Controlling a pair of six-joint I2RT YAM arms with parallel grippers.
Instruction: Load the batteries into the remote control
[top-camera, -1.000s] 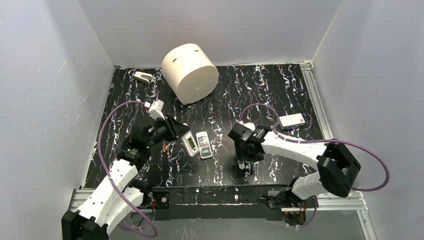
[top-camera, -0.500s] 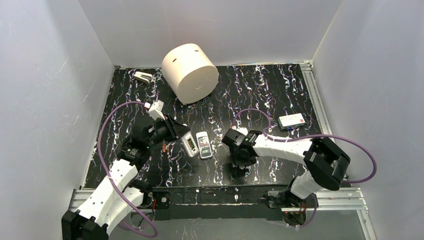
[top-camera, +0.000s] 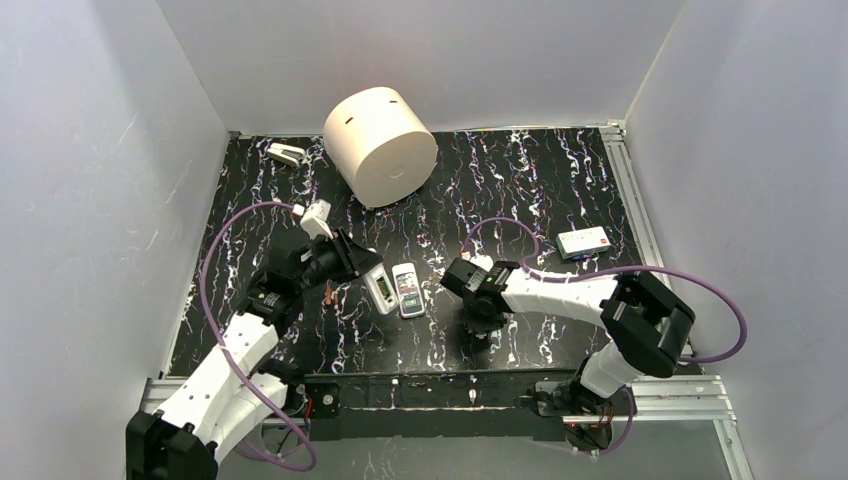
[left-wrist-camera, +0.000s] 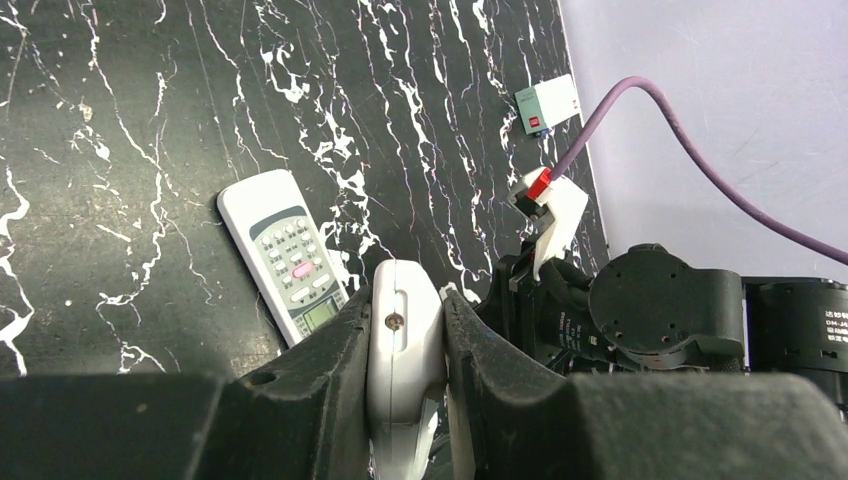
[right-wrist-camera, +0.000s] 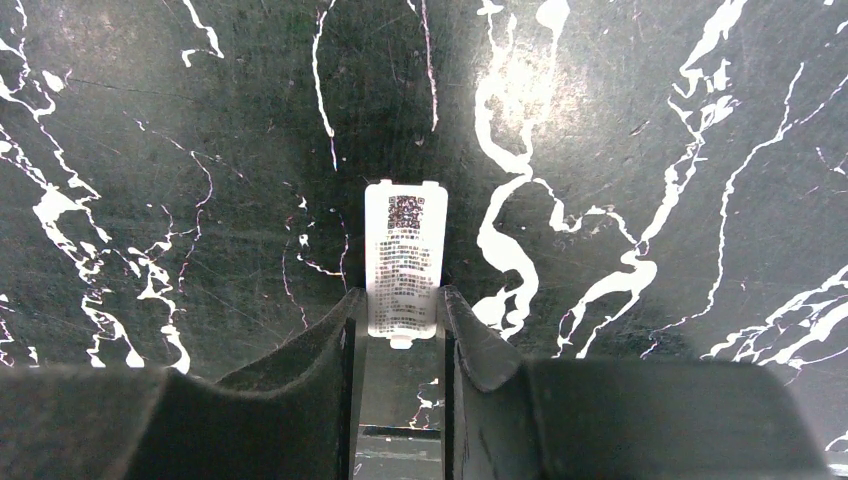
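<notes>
My left gripper (top-camera: 356, 268) is shut on a white remote control (left-wrist-camera: 405, 340), held on its edge well above the table. A second remote (top-camera: 408, 291) lies face up beside it, its buttons showing (left-wrist-camera: 288, 255). One small orange-red battery (top-camera: 329, 294) lies on the table under the left wrist. My right gripper (right-wrist-camera: 397, 300) points down at the table. Its two fingers press the side edges of a small white printed cover piece (right-wrist-camera: 405, 262) that lies flat. In the top view the right gripper (top-camera: 481, 318) hides that cover.
A large cream cylinder (top-camera: 380, 145) lies at the back. A small white and grey object (top-camera: 286, 154) sits at the back left corner. A white box with a red label (top-camera: 585, 242) lies at the right. Metal rails run along the right and near table edges.
The right arm has shifted a little left and its jaws have narrowed onto the white cover piece. The left arm and its remote have stayed put.
</notes>
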